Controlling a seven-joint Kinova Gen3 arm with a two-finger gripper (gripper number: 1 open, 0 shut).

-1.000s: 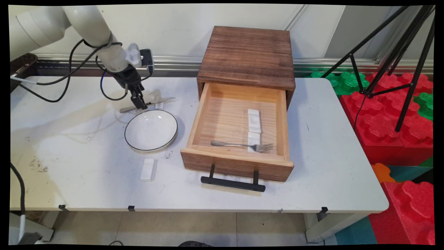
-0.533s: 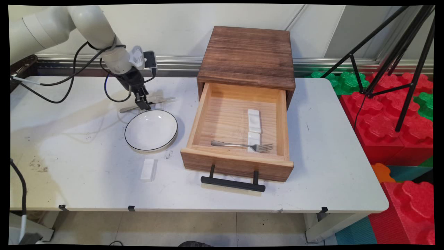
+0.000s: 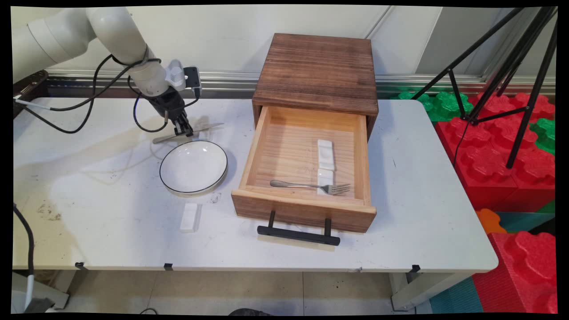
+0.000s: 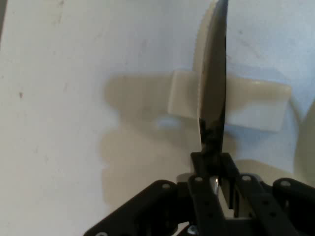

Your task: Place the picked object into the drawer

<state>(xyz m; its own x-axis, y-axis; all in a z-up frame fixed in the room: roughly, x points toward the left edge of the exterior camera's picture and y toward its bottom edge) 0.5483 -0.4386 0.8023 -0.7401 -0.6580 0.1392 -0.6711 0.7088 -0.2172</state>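
In the main view the gripper (image 3: 183, 131) pinches a knife (image 3: 189, 133) behind the bowl (image 3: 194, 167), left of the open drawer (image 3: 306, 162) holding a fork (image 3: 311, 186). In the hand view the fingers (image 4: 203, 164) clamp the knife (image 4: 214, 83) above a white rest (image 4: 256, 103).

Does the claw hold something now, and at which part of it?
Yes. The claw is shut on the knife, near the middle, where handle meets blade.
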